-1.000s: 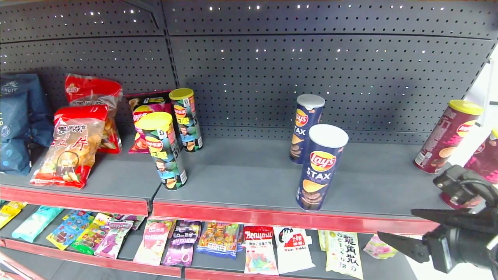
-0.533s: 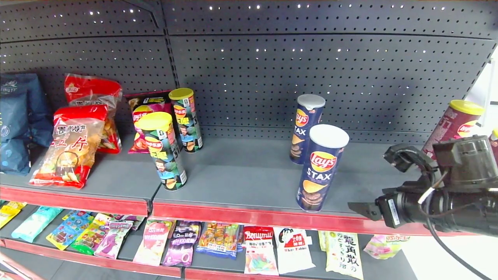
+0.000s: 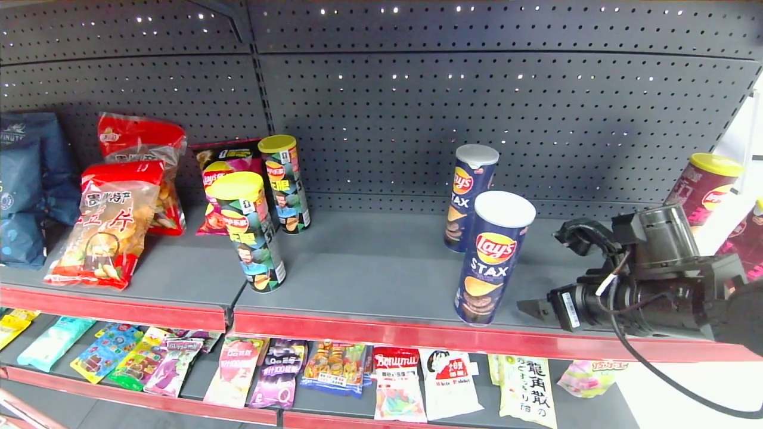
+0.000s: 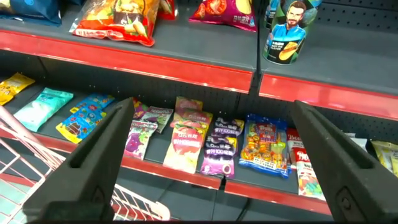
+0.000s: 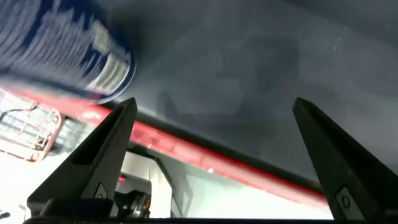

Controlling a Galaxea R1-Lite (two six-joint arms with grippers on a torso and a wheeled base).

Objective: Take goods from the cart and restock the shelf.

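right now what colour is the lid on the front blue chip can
The lid is white, seen best in the head view.

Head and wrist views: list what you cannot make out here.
- Front blue can: blurred and cut off by the frame edge in the right wrist view.
- Maroon cans: lower parts hidden behind the right arm in the head view.
- Cart: cut off at the left wrist view's edge.

Blue can [image 5: 56, 43] blurred, edge-cropped; maroon can [image 3: 703, 187] base apparently hidden.
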